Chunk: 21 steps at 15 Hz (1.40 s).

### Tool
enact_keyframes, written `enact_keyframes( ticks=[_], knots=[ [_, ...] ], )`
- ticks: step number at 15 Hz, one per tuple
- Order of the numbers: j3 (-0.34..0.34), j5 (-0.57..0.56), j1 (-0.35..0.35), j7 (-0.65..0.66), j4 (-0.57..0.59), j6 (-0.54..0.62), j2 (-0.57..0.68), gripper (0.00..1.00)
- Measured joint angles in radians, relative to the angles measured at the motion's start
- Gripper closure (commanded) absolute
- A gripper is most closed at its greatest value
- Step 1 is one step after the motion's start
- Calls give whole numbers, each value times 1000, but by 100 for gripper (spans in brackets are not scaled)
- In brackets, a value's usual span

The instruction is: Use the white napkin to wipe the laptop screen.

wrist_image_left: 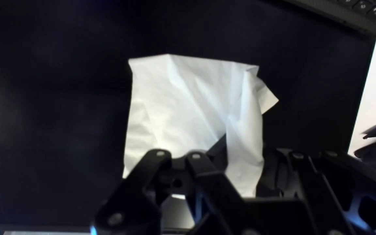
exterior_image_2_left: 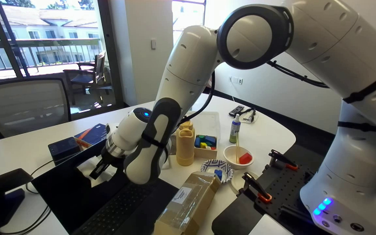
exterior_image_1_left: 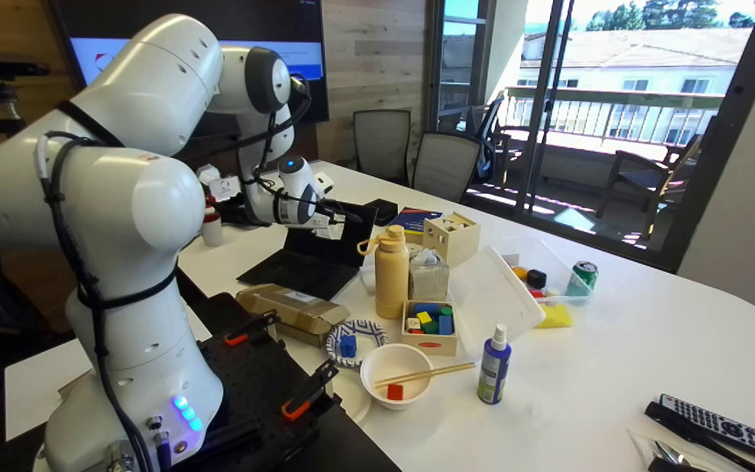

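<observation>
Where the black two-fingered claw [wrist_image_left: 245,158] is clenched: a fold of the creased white napkin [wrist_image_left: 188,104] is gripped, in the wrist view.
Napkin: its loose part is spread before the dark blank laptop screen [wrist_image_left: 60,107] (whether contact is made cannot be told).
Black laptop keyboard [exterior_image_2_left: 116,207]: it is joined below the raised screen.
Taped brown cardboard box [exterior_image_2_left: 188,199]: it is placed just beside the keyboard, in both exterior views.
Tan lidded bottle [exterior_image_1_left: 392,282]: it is stood upright near the box.
Round white bowl [exterior_image_1_left: 394,359]: a small red block [exterior_image_1_left: 395,392] is held inside, and two pale chopsticks [exterior_image_1_left: 446,370] are laid over its rim.
Dark-framed glass door [exterior_image_1_left: 726,131]: a railed balcony [exterior_image_1_left: 613,96] is seen beyond.
</observation>
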Motion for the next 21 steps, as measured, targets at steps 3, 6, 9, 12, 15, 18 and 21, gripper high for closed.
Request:
enact_keyframes(
  ticks=[3,6,9,12,15,18,21],
  knots=[
    [-11,-2,5,-21,29,-1,0,97],
    [-49,1,20,-22,55,-4,0,97],
    [-98,15,38,-22,62,-4,-1,97],
    [-162,62,80,-21,56,-4,-4,97],
    [-250,144,159,-20,15,-4,-21,97],
    [-307,208,241,-17,-96,-3,-71,97],
    [-284,211,264,-13,-248,-13,-163,97]
  ],
)
